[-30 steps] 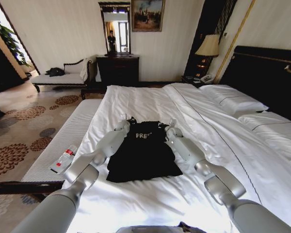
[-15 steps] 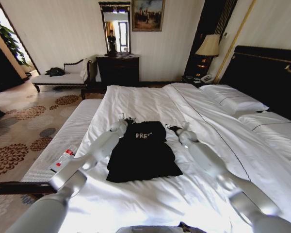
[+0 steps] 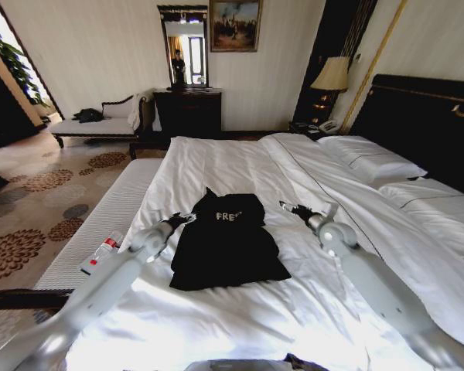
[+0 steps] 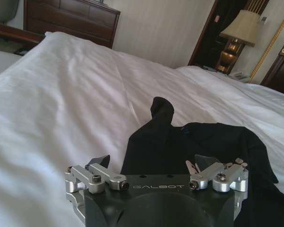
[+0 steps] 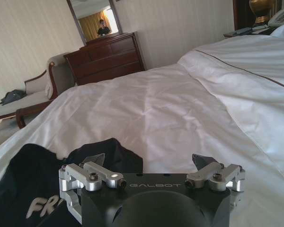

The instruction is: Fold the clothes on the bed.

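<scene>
Two silver robot arms reach out over the big bed (image 3: 240, 162) with its white sheets, and each ends in a black gripper with its fingers spread apart and holding nothing. The left gripper (image 3: 187, 218) sits at the left edge of the soft black top (image 3: 226, 243) with white "FRE" letters, which lies flat in the middle of the bed, and the right gripper (image 3: 288, 206) is just beside its right edge. Farther off are white pillows (image 3: 371, 162), a dark headboard (image 3: 425, 124) and a lamp (image 3: 332, 73).
</scene>
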You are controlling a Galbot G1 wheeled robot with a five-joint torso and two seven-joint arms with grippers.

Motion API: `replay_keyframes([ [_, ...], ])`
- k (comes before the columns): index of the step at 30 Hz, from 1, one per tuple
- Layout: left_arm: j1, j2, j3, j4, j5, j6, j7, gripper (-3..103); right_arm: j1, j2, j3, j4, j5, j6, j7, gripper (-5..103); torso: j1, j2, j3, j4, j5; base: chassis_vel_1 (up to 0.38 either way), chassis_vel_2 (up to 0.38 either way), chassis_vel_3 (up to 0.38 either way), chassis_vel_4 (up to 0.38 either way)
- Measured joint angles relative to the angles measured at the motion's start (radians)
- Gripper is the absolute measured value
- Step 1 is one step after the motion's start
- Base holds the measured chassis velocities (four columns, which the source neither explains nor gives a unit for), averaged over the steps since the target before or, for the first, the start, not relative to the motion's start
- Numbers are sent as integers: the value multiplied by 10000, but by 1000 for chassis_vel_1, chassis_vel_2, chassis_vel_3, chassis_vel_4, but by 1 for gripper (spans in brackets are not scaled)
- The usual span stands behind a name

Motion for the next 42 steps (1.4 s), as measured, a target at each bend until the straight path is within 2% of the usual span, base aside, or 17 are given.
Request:
replay_keyframes([
  [2,974,449,-592,-726,-121,-73,113,100,-525,-119,335,490,14,-3,-46,100,-1,0,0,8,7,0,0,0,0],
  [7,2134,746,-1305,-1545,-159,-163,218,100,-1385,-265,910,1048,-9,81,-174,100,1,0,1,6,4,0,0,0,0],
  [9,2329,771,-1454,-1668,-163,-166,222,100,-1590,-275,1038,1165,-35,106,-199,101,1,0,1,5,2,0,0,0,0],
  [12,2960,830,-1988,-2058,-254,-169,237,100,-2250,-263,1439,1564,-95,118,-272,97,3,-3,3,5,6,0,0,0,0],
  [13,3236,856,-2238,-2218,-317,-169,244,103,-2564,-249,1623,1759,-131,121,-306,96,3,-3,3,6,6,0,0,0,0],
  [15,4000,882,-2875,-2595,-449,-169,285,97,-3255,-201,2044,2143,-152,123,-350,100,2,-2,2,5,8,0,0,0,0],
  [17,4183,881,-3012,-2671,-470,-169,298,99,-3369,-193,2135,2211,-148,124,-357,100,1,-2,2,5,8,0,0,0,0],
  [20,5062,806,-3519,-3057,-503,-167,342,100,-4286,-99,2782,2700,-153,124,-495,100,2,-2,2,8,5,0,0,0,0],
  [31,6203,644,-4140,-4032,-1117,-14,231,99,-6310,282,4234,3664,-75,181,-970,100,1,-2,1,6,5,0,0,0,0],
  [37,6847,430,-4635,-4474,-1770,155,33,98,-7353,536,4852,4027,844,-240,-993,100,2,-4,2,4,8,0,0,0,0],
  [42,7562,196,-5256,-4812,-2283,341,-23,92,-7995,690,5089,4281,1169,-515,-1142,100,2,-3,2,6,6,0,0,0,0],
])
